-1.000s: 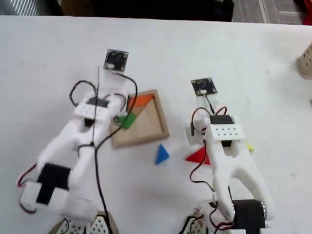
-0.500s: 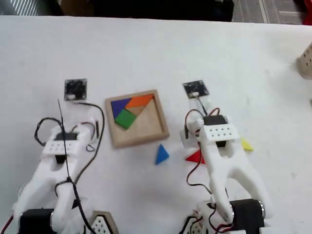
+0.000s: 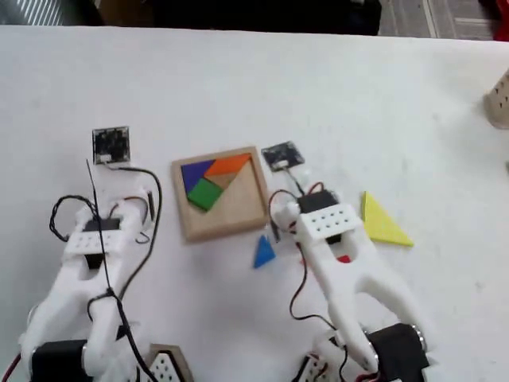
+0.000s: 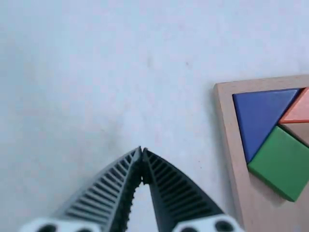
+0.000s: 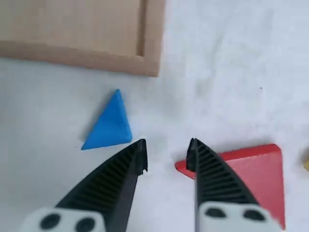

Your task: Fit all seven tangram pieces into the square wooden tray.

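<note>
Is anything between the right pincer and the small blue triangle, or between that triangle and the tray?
Nothing visible. The open right pincer sits beside the small blue triangle; only bare table separates them, and likewise the triangle from the tray.

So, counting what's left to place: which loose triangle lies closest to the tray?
The light blue triangle, lying just off the tray corner. The red triangle and the yellow triangle both lie farther out.

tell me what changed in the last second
The left gripper pulled back off the tray to one side, shut and empty, leaving the green square inside. The right gripper, open, swung toward the tray, uncovering the yellow triangle, and now hovers between the blue triangle and red triangle. Tray and blue triangle stayed put.
</note>
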Controlling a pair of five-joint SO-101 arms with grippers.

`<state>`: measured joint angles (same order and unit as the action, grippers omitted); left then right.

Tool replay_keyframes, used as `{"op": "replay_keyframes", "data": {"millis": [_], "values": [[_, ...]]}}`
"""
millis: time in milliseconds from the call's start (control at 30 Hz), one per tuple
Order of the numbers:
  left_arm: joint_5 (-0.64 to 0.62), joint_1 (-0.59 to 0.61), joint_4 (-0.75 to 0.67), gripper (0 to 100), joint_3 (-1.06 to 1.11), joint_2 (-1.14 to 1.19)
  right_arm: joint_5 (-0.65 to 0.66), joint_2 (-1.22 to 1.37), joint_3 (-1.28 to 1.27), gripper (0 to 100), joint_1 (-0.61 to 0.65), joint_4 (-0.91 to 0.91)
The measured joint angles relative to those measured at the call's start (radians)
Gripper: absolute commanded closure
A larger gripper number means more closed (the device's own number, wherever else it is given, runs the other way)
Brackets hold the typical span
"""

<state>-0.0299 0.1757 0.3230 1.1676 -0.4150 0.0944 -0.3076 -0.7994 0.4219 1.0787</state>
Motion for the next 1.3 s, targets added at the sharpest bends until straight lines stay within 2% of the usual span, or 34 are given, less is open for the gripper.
{"op": "replay_keyframes", "data": {"millis": [200, 267, 467, 667, 800, 933, 1133, 1200, 1300], "values": [[0.0, 0.0, 0.0, 98, 0.0, 0.0, -0.014, 0.0, 0.0, 87.5, 0.046, -0.006], [0.0, 0.0, 0.0, 98, 0.0, 0.0, -0.051, 0.0, -0.006, 85.8, 0.064, -0.026], [0.0, 0.0, 0.0, 98, 0.0, 0.0, -0.172, 0.0, -0.012, 72.9, 0.109, -0.057], [0.0, 0.0, 0.0, 98, 0.0, 0.0, -0.288, 0.0, -0.058, 72.6, 0.167, -0.103], [0.0, 0.0, 0.0, 98, 0.0, 0.0, -0.299, 0.0, -0.133, 72.6, 0.195, -0.229], [0.0, 0.0, 0.0, 98, 0.0, 0.0, -0.299, 0.0, -0.15, 73.4, 0.193, -0.269], [0.0, 0.0, 0.0, 98, 0.0, 0.0, -0.281, 0.003, -0.15, 83.9, 0.196, -0.278], [0.0, 0.0, 0.0, 98, 0.0, 0.0, -0.242, 0.029, -0.147, 82.4, 0.196, -0.276], [0.0, 0.0, 0.0, 98, 0.0, 0.0, -0.207, 0.084, -0.103, 74.9, 0.196, -0.235]]}}
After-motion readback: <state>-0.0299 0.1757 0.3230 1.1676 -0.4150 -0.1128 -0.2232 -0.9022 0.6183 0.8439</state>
